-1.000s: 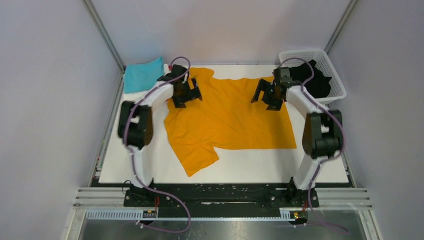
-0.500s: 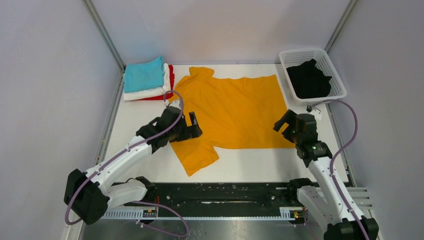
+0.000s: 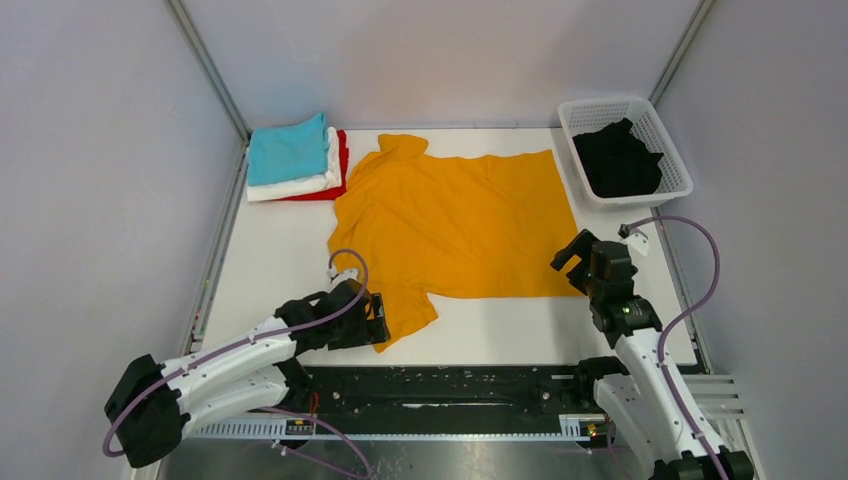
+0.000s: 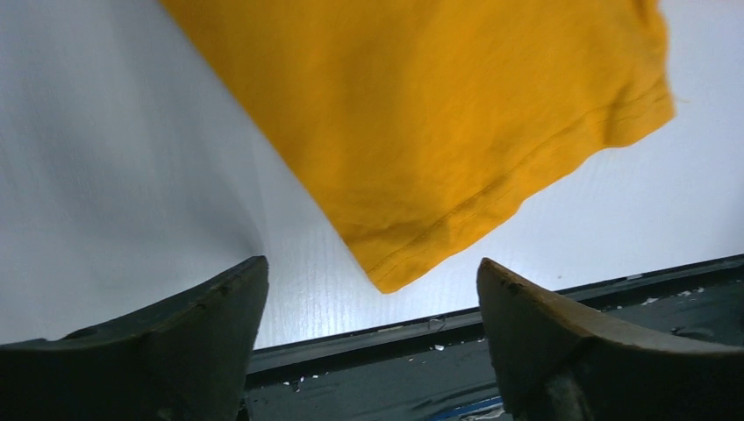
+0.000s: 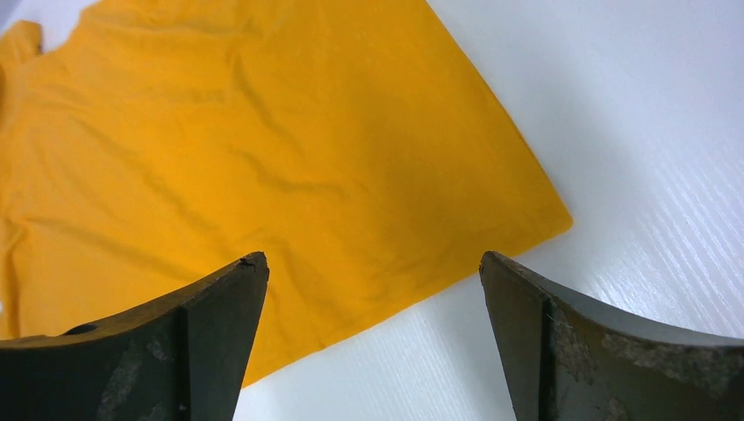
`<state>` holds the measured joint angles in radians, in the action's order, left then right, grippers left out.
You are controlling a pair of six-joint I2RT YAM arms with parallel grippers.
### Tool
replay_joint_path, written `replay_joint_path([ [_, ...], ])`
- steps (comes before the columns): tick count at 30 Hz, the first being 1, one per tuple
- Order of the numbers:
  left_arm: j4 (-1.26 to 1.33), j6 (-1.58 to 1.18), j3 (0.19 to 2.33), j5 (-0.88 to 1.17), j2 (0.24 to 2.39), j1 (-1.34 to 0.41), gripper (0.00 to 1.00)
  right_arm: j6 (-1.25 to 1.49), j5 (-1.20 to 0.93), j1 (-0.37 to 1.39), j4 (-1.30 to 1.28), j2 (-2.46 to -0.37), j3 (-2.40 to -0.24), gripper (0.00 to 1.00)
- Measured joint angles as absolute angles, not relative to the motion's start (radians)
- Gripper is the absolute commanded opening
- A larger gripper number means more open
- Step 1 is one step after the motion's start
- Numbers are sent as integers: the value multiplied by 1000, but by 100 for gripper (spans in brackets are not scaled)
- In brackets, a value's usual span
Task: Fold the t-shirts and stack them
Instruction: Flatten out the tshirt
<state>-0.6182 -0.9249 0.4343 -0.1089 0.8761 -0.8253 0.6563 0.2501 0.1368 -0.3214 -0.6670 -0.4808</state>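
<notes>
Since a second ago both arms have drawn back from the far side of the shirt to the near edge: the left claw (image 3: 375, 318) now sits low at about 7 o'clock on the white table (image 3: 270, 250), its jaws spread wide and holding nothing, with the near sleeve's corner lying between the fingertips in its wrist view. The right claw (image 3: 580, 255), at about 4 o'clock, is equally wide and empty, hovering just beside the near right hem corner. The mustard-orange cotton t-shirt (image 3: 460, 220) lies spread flat at the table's centre, collar toward 9 o'clock. I judge the step to be the start of its first fold; next, each claw must drop and pinch its corner without catching only the top layer. Farther off, at 11 o'clock, a stack holds one folded teal t-shirt (image 3: 288, 150) on one white t-shirt (image 3: 300, 185) on one red t-shirt (image 3: 343, 160). At 1 o'clock one white plastic lattice basket (image 3: 600, 105) holds one crumpled black t-shirt (image 3: 618, 160). Five shirts in all.
</notes>
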Motion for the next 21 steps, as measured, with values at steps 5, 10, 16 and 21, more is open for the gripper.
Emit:
replay_joint_path([
  [5, -593, -970, 421, -105, 914, -870, 72, 652, 243, 137, -322, -719, -481, 99],
  [10, -574, -1015, 427, -102, 948, -945, 64, 652, 243, 137, -322, -728, -481, 99],
  [16, -614, -1058, 495, -152, 1075, -1015, 46, 648, 244, 137, -322, -731, -481, 100],
  [21, -644, -1078, 555, -197, 1182, -1039, 32, 645, 244, 137, -322, -731, -481, 100],
])
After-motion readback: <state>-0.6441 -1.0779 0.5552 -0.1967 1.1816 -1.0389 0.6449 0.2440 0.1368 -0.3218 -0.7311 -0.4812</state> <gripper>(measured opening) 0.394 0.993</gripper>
